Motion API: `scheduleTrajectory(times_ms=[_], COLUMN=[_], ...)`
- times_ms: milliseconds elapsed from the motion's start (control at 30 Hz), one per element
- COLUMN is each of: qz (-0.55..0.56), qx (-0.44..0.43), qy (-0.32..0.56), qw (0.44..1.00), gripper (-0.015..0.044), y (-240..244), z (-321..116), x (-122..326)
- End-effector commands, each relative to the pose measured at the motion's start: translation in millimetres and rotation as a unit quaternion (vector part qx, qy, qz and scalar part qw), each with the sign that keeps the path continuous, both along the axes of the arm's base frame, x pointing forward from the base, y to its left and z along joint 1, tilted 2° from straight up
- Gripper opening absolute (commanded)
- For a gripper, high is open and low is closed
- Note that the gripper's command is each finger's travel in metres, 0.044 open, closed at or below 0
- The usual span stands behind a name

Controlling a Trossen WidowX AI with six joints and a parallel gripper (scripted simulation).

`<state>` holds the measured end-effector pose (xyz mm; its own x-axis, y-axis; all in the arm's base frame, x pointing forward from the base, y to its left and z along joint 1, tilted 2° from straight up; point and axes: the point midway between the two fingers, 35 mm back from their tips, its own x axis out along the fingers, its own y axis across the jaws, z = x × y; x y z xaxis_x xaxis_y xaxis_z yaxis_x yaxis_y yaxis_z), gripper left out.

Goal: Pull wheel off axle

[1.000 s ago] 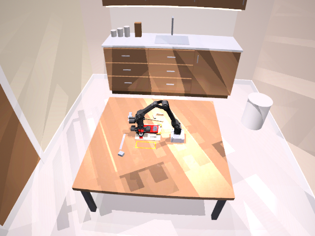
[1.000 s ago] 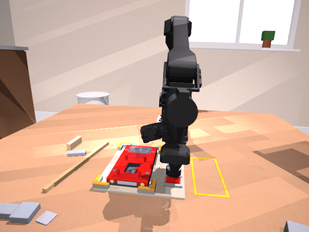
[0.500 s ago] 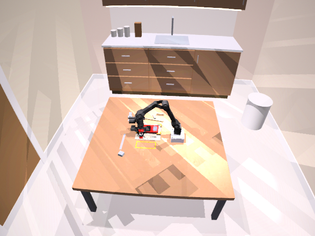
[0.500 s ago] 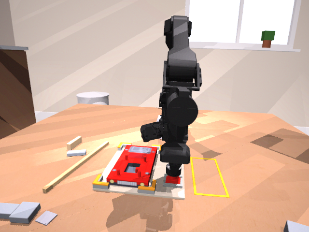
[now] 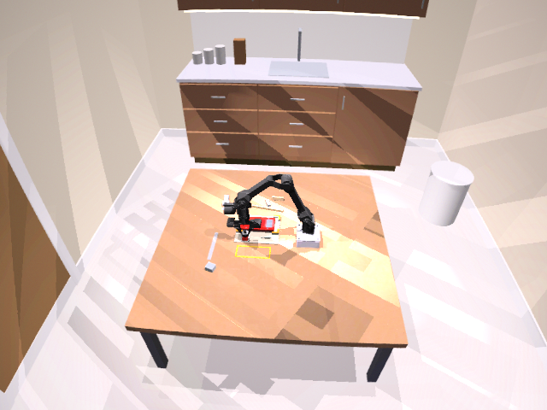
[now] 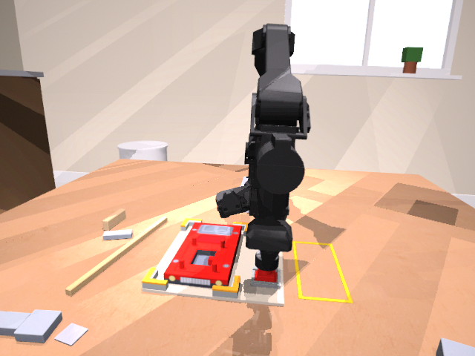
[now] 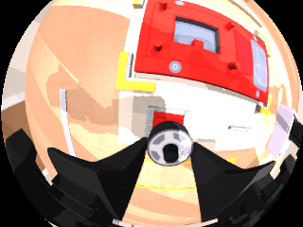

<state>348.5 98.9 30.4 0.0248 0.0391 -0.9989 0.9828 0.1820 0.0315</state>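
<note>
The wheel (image 6: pixel 266 262) (image 7: pixel 169 142) has a black tyre and a grey hub. It sits low, just over the small red block (image 6: pixel 265 276) (image 7: pixel 168 116) on the pale baseplate (image 6: pixel 246 264) (image 7: pixel 215 115). The dark top of the axle (image 7: pixel 170 152) shows at the hub's middle. My gripper (image 6: pixel 266 254) (image 7: pixel 169 144) points down and is shut on the wheel, one finger at each side of it. The marked area, a yellow outline (image 5: pixel 252 258) (image 6: pixel 325 300) (image 7: pixel 166 187), lies on the table beside the baseplate.
A red car chassis (image 6: pixel 227 253) (image 7: pixel 204 67) lies on the baseplate between yellow corner brackets (image 6: pixel 227 288) (image 7: pixel 137 86). A long wooden stick (image 6: pixel 115 256) and several small blocks lie beyond it. A grey block (image 5: pixel 209 266) and a thin strip (image 5: pixel 213 247) lie on the table too.
</note>
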Motion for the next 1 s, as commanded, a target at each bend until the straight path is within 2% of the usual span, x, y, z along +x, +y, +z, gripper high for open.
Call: scheduleTrajectory(times_ms=[0, 967], qz=[-0.001, -0.001], qx=[0.001, 0.001], qy=[-0.002, -0.003], qw=[1.000, 1.000], gripper=[0.0000, 0.0000], y=[-0.3, -0.7], z=[6.2, 15.8], x=[-0.3, -0.4])
